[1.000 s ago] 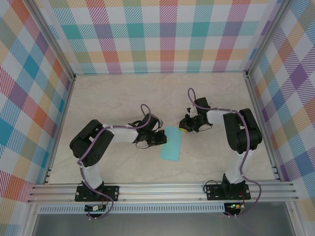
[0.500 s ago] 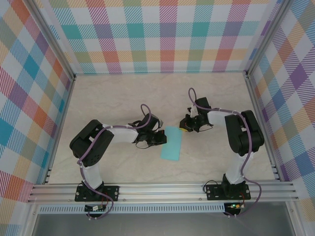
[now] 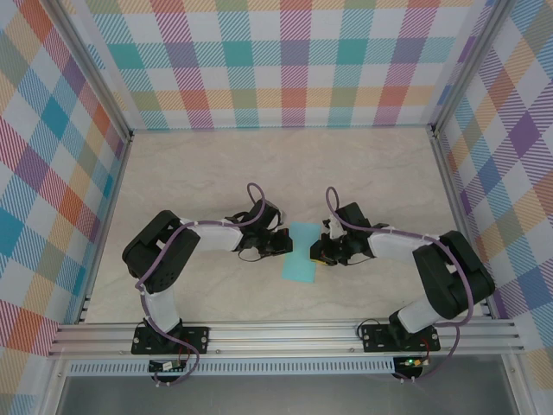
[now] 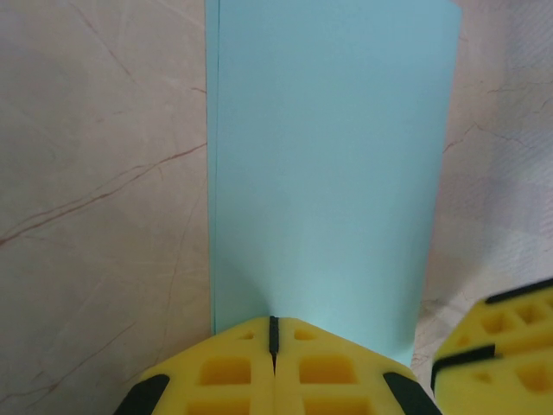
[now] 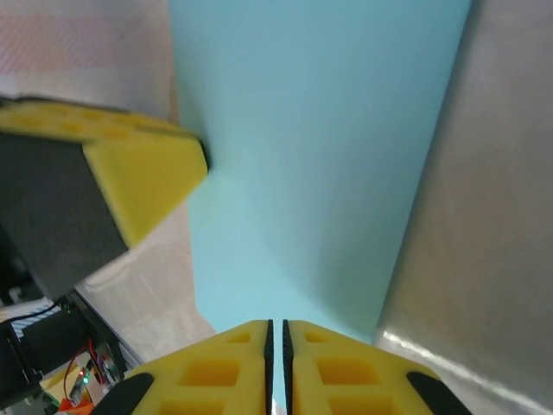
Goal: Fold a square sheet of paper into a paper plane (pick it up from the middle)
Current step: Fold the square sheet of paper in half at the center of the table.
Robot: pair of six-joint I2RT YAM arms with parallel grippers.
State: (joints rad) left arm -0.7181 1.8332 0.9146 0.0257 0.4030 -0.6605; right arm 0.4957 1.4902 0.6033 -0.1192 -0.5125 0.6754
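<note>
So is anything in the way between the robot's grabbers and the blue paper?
Nothing visible is. The left gripper has its tips right at one long edge of the paper, and the right gripper has its tips at the opposite edge.

Plaid walls (image 3: 294, 69), pale marbled table (image 3: 199, 173)

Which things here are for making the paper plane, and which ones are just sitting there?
For the job:
- folded blue paper
- left gripper, at one edge of the paper
- right gripper, at the opposite edge

Just there:
- table
- checked walls
</note>
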